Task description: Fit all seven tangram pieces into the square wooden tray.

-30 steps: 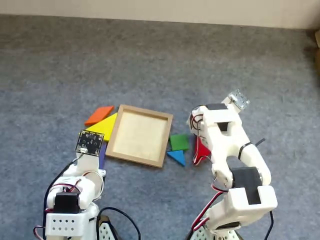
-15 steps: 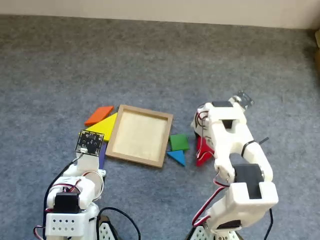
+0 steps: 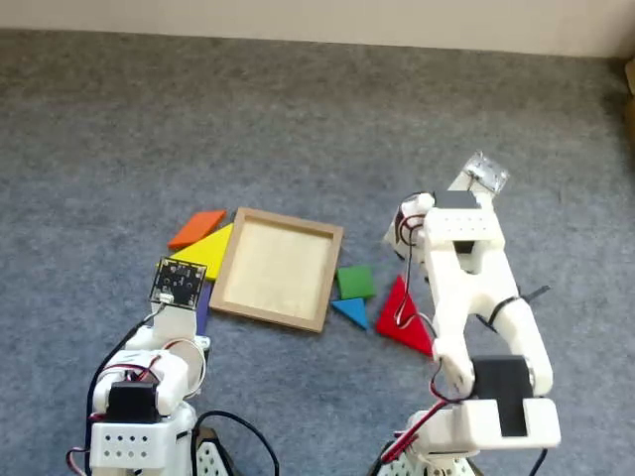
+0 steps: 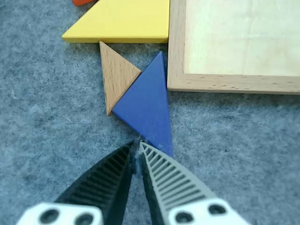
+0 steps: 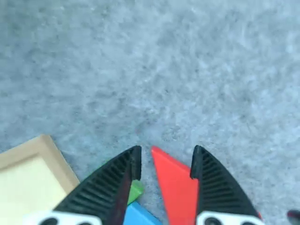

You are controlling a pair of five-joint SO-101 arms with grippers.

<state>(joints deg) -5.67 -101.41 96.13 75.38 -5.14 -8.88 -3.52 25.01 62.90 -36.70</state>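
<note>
High view, looking down on a grey felt-covered desk [image 3: 298, 109]: a square wooden tray [image 3: 278, 268] lies near the middle, ahead of two white arms, with all the pieces outside it. Against its left side lies a yellow triangle [image 3: 212, 250], and beyond that an orange piece [image 3: 196, 227]. Off its right side sit a green square [image 3: 355, 282], a light blue triangle [image 3: 350, 311] just beside it, and a red triangle [image 3: 407, 319] partly under the right arm. In the left wrist view, the left gripper [image 4: 139, 146] has its fingers closed together, tips at the edge of a dark blue triangle [image 4: 145, 105]. That triangle lies against a wood-coloured triangle [image 4: 117, 79] and right beside the tray's rim. In the right wrist view, the right gripper [image 5: 165, 157] has its fingers spread apart, the red triangle showing between them.
</note>
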